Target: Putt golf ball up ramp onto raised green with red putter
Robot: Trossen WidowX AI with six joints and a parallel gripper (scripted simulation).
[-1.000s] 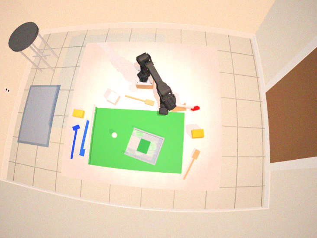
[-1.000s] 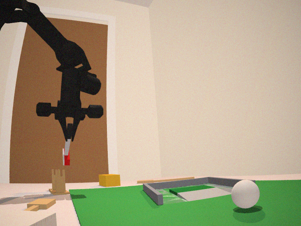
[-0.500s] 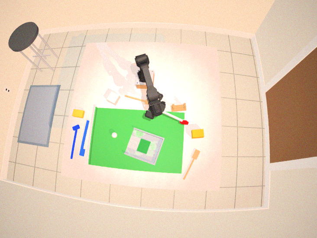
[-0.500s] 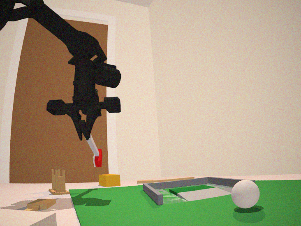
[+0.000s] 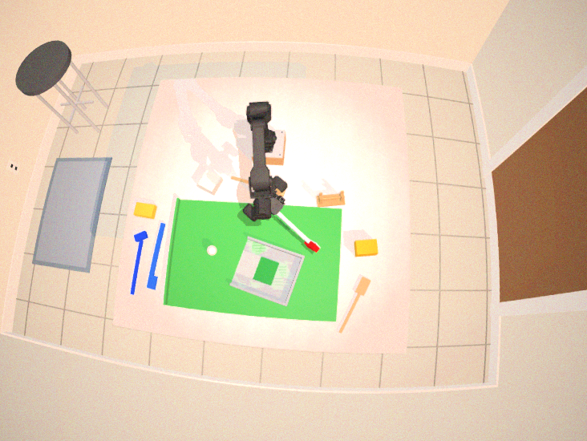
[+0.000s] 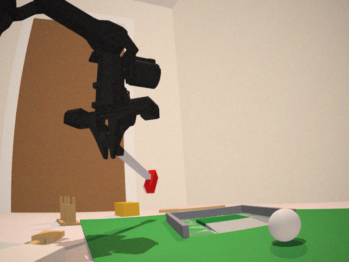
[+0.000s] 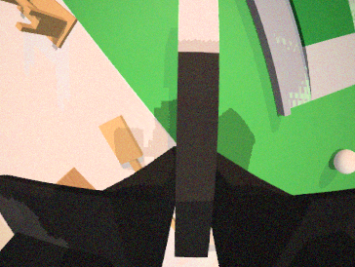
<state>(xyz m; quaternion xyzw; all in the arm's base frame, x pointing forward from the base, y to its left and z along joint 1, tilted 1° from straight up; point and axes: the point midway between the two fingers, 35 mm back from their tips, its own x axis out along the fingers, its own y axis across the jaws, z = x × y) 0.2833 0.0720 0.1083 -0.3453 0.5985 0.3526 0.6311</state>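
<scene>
Jaws clenched on red putter (image 6: 134, 166): pale flat shaft, blocky red head; smooth white golf ball (image 6: 283, 224) apart.

Cream walls (image 6: 253, 98) enclose a floor of pale square tiles (image 5: 446, 142). A brown door (image 5: 540, 199) stands in a white frame. A black-topped stool (image 5: 43, 66) occupies one corner, with a grey-blue mat (image 5: 70, 213) lying nearby.
</scene>
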